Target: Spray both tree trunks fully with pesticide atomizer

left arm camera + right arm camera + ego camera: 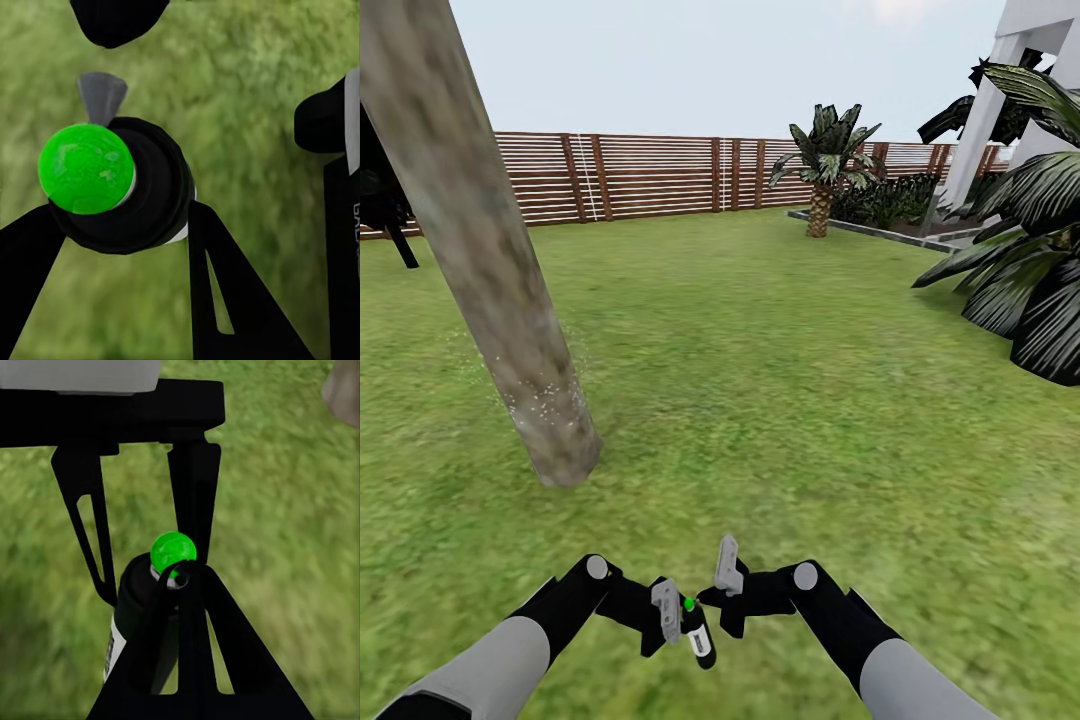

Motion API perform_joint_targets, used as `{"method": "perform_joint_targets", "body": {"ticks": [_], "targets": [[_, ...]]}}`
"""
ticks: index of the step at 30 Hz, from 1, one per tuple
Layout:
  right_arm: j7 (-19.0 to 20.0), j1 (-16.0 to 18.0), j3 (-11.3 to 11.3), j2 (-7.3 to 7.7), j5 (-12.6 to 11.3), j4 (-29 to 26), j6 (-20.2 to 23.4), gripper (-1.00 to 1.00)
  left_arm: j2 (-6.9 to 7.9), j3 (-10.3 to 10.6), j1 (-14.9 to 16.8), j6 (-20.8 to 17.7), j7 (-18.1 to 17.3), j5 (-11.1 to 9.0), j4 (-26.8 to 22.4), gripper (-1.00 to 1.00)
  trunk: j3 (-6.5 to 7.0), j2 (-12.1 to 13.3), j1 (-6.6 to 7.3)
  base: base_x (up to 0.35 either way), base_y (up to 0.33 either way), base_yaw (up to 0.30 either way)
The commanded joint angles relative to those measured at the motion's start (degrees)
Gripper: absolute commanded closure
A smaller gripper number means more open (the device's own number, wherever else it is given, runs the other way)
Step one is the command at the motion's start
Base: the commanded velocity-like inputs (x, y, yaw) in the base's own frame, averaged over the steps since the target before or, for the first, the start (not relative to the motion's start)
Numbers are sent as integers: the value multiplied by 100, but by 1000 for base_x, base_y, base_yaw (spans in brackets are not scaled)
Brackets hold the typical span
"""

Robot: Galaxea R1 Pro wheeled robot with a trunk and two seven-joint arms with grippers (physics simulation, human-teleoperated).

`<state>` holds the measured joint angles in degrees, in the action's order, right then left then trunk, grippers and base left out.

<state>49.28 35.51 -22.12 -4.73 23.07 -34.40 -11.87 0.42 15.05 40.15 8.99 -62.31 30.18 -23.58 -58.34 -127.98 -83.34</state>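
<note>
Pesticide atomizer [698, 630], green-topped, white label unreadable, clamped in left pincer [678, 618]; right pincer [726, 590] state unclear.

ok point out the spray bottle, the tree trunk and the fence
spray bottle [698, 632], head view, dark body below the green top
tree trunk [490, 270], head view, mid bark
fence [660, 175], head view, slats

The tree trunk [500, 290] stands on the lawn [760, 400] at ten o'clock from the robot, leaning. The fence [660, 175] runs behind it at twelve o'clock. A palm [822, 160] stands before the fence at one o'clock, broad-leaved plants [1030, 280] at two o'clock. Nearest, at six o'clock, the pesticide atomizer [698, 630] sits in the left pincer [672, 612], the right pincer [727, 572] just beside it
</note>
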Motion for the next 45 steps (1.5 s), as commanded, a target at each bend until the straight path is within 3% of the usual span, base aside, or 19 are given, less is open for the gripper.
{"method": "perform_joint_targets", "body": {"ticks": [1, 11, 24, 25, 27, 30, 31, 34, 36, 38, 39, 40, 41, 42, 43, 45], "targets": [[3, 3, 6, -1, 57, -5, -35, 100, 2, 6, 2, 62, -2, 23, -7, 100, -5, -2, 1, 0, 0, 0], [3, 3, 6, -1, 57, -5, -35, 100, 2, 6, 2, 226, -9, -98, -6, 100, -5, -2, 1, 0, 0, 0], [3, 3, 6, 7, 57, -10, -35, 100, 39, 12, -13, 235, -9, -101, 7, 100, -5, -2, 1, 0, 0, 0], [3, 0, 6, 7, 57, -13, -32, 100, 144, 10, -43, 240, -4, -65, 36, 100, -5, -2, 1, 0, 0, 0], [3, 5, 6, 7, 57, -14, -30, 100, 513, 28, -66, 239, 13, -39, 77, 100, -5, -2, 1, 0, 0, 0], [3, 2, 0, 7, 57, -9, -27, 100, 1246, 33, -97, 241, 30, -44, 118, 100, -5, -2, 1, 0, 0, 0], [3, 3, -3, 38, 57, -1, -29, -100, 1470, 31, -127, 233, 38, -42, 128, 100, -5, -2, 1, 0, 0, 0], [-19, 3, 11, 307, 49, 16, -47, -100, 1805, 8, -447, 172, 184, -37, 165, 100, -5, -2, 1, 0, 0, 0], [-229, 1, 26, 532, 46, 87, -51, -100, 1848, -54, -533, 142, 641, -71, 204, 100, -5, -2, 1, 0, 0, 0], [-825, -6, 30, 851, 21, 407, -58, -100, 1840, -339, -569, 121, 1473, -179, 423, 100, -5, -2, 1, 0, 0, 0], [-1425, -8, 32, 1066, 1, 891, -64, -100, 1795, -698, -584, 116, 2257, -354, 807, 100, -5, -2, 1, 0, 0, 0], [-1937, -9, 42, 1150, -13, 1357, -69, -100, 1742, -1055, -588, 115, 2972, -572, 1166, 100, -5, -2, 1, 0, 0, 0], [-2288, -9, 75, 1177, -51, 1660, -72, -100, 1707, -1279, -591, 119, 3436, -736, 1383, 100, -5, -2, 1, 0, 0, 0], [-3489, -18, 356, 1185, -419, 2548, -77, -100, 1633, -1695, -600, 165, 4611, -1237, 1962, 100, -5, -2, 1, 0, 0, 0], [-3983, -23, 503, 1182, -650, 2824, -82, -100, 1615, -1779, -623, 183, 4950, -1442, 2161, 100, -5, -2, 1, 0, 0, 0], [-5175, -270, 807, 1178, -1424, 3155, -217, -100, 1592, -1898, -868, 356, 5572, -2226, 2460, 100, -5, -2, 1, 0, 0, 0]]}}
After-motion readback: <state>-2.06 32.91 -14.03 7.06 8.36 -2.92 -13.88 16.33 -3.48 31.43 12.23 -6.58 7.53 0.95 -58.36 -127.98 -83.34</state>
